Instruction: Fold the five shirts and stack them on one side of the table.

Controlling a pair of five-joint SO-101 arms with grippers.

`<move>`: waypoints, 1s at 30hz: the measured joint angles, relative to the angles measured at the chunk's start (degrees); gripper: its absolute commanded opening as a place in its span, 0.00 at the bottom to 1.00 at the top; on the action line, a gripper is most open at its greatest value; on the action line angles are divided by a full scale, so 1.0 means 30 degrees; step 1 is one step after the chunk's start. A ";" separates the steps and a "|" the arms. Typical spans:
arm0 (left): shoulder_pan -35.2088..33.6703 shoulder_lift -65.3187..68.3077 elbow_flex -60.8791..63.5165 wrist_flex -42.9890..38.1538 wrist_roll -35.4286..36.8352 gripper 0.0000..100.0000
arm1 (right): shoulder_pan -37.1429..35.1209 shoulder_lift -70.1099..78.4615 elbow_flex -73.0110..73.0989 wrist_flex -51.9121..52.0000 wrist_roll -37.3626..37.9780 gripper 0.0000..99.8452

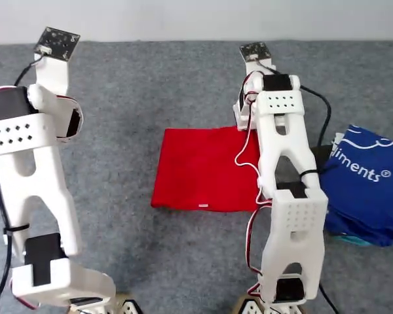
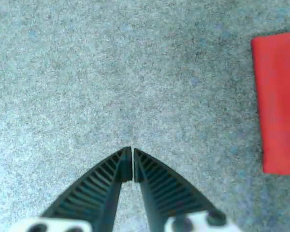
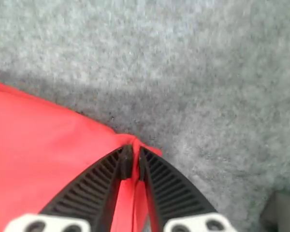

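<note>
The task looks partly done. At the right edge of the high view a stack of folded shirts [image 1: 370, 196] lies on the grey table [image 1: 150, 85]. A blue one is on top and a teal edge peeps out beneath, but how many it holds cannot be told. In the middle of the frame the red shirt [image 1: 203, 173] lies flat as a neat rectangle, just beside the stack but not on it. The right gripper [image 3: 132, 164] is clamped on one corner of the red shirt, at its upper right in the high view, so I judge this shirt to be in its last fold or about to be drawn over to the pile. The left gripper [image 2: 133, 166] hangs over bare table at the upper left, jaws together and holding nothing. Stacking the red shirt is left to do.
</note>
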 measured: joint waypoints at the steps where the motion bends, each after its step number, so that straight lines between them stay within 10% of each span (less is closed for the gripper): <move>1: 0.0000 0.0000 0.0000 0.0000 0.0000 0.01 | 0.0000 0.0205 0.0000 -0.0029 0.0000 0.04; 9: 0.0000 0.0000 0.0000 0.0000 0.0000 0.01 | -0.0029 0.0381 -0.0410 0.2022 0.0000 0.28; 30: 0.0000 0.0000 0.0000 0.0000 0.0000 0.01 | -0.1817 0.2256 0.0703 0.5451 -0.3575 0.27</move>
